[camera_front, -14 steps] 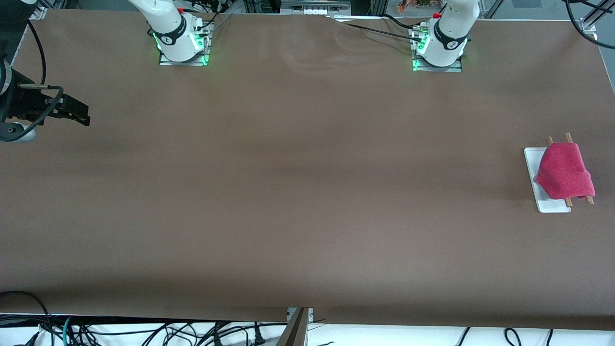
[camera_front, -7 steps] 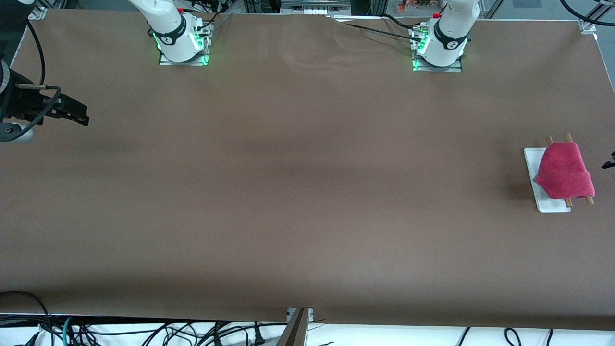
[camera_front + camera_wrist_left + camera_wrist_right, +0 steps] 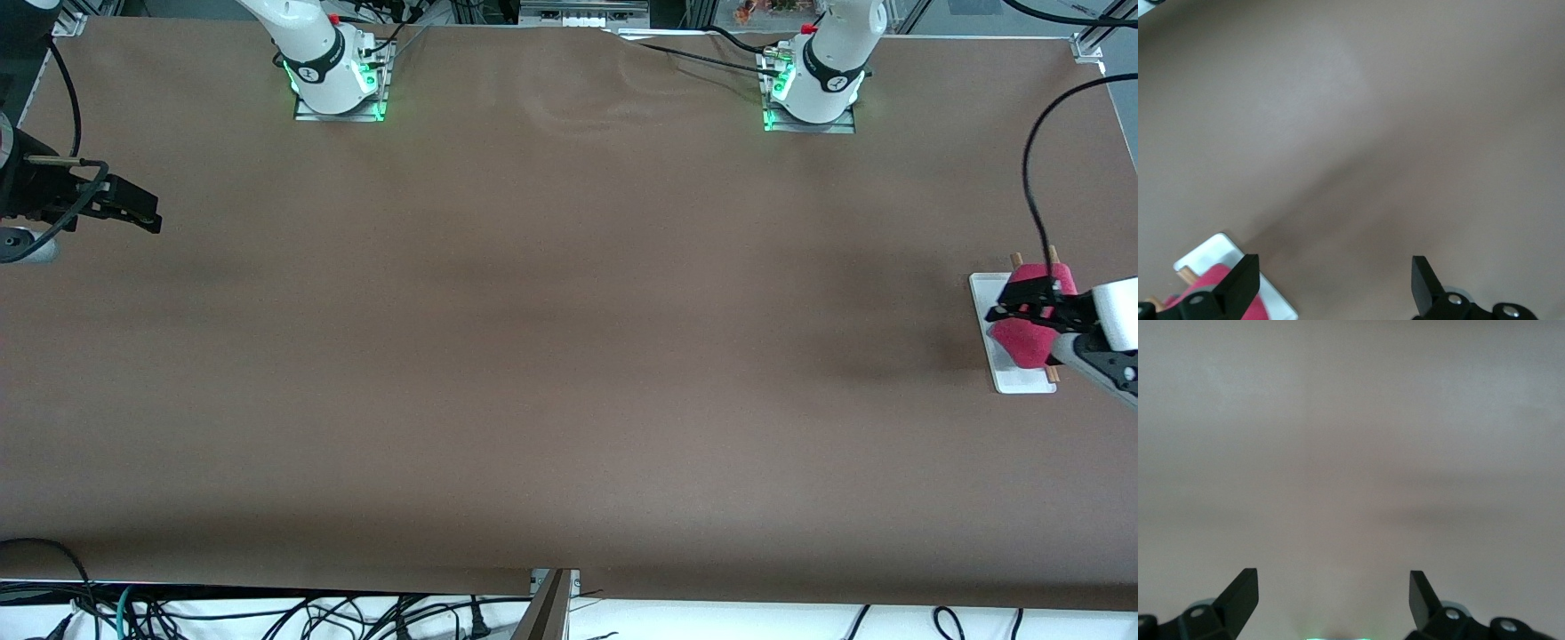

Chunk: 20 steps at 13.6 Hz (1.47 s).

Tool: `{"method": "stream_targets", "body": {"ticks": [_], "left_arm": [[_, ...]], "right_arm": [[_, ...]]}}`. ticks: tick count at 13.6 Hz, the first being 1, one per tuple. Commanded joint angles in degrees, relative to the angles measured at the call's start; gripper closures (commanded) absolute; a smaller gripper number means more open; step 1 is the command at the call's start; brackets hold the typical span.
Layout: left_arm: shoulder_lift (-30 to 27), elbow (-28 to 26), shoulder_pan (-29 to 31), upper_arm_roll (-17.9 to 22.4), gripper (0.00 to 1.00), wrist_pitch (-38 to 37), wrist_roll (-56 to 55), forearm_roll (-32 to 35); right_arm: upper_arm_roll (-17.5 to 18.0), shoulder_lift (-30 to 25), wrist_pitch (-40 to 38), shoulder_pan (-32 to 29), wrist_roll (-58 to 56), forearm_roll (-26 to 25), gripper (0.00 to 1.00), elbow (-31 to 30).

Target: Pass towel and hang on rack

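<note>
The pink-red towel [image 3: 1024, 345] lies draped over the two wooden rods of the rack [image 3: 981, 295], near the left arm's end of the table. My left gripper [image 3: 1009, 300] is open and empty, up over the towel and the rack's white base. In the left wrist view, the left gripper [image 3: 1335, 283] has its jaws wide apart, with the towel [image 3: 1210, 275] and the rack base [image 3: 1208, 248] beside one finger. My right gripper [image 3: 147, 213] waits open and empty over the right arm's end of the table; in the right wrist view, the right gripper [image 3: 1333, 597] shows only bare table between its fingers.
A brown cloth [image 3: 569, 356] covers the whole table. The two arm bases [image 3: 338, 80] [image 3: 813, 89] stand along the edge farthest from the front camera. A black cable [image 3: 1031, 178] hangs over the table above the rack.
My left gripper has come into the front view from the table's end and now hangs over the towel on the rack. The right gripper has drifted slightly. The towel has not moved.
</note>
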Motion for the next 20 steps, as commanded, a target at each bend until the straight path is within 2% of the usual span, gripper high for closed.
{"method": "stream_targets", "body": {"ticks": [1, 2, 4, 5, 6, 8, 10, 20], "left_arm": [[-7.2, -5.43, -5.55, 3.44, 0.0, -1.44, -12.5, -0.16], [-10.27, -8.15, -9.84, 7.46, 0.0, -1.27, -17.69, -0.34], [-13.98, -11.24, -18.98, 17.99, 0.0, -0.57, -23.7, -2.61], [-15.56, -13.43, -21.02, 21.18, 0.0, 0.04, -24.33, -4.62], [-18.01, -17.63, -21.21, 22.25, 0.0, 2.66, -24.42, -6.91], [-25.03, -28.26, -20.87, 22.35, 0.0, 9.86, -24.68, -6.85], [-28.57, -34.44, -20.78, 22.0, 0.0, 14.97, -29.23, -6.75], [-28.14, -34.55, -20.07, 21.74, 0.0, 15.78, -28.99, -6.4]], "right_arm": [[-0.3, -0.18, -0.51, -1.17, -0.74, 1.1, 0.0, 0.24], [-0.3, -0.18, -0.51, -1.78, -0.83, 1.1, 0.0, 0.15], [-0.65, -0.27, -0.51, -1.96, -0.83, 1.19, 0.0, 0.15], [-0.65, -0.36, -0.51, -1.87, -0.83, 1.19, 0.0, 0.06], [-0.65, -0.53, -0.77, -1.87, -0.92, 1.19, 0.0, 0.06], [-0.65, -0.62, -1.12, -1.87, -0.92, 1.19, 0.0, 0.15], [-0.65, -0.45, -0.77, -1.87, -1.01, 1.19, 0.0, 0.15], [-0.48, -0.1, -0.07, -1.87, -2.33, 1.19, 0.0, 0.24]]}}
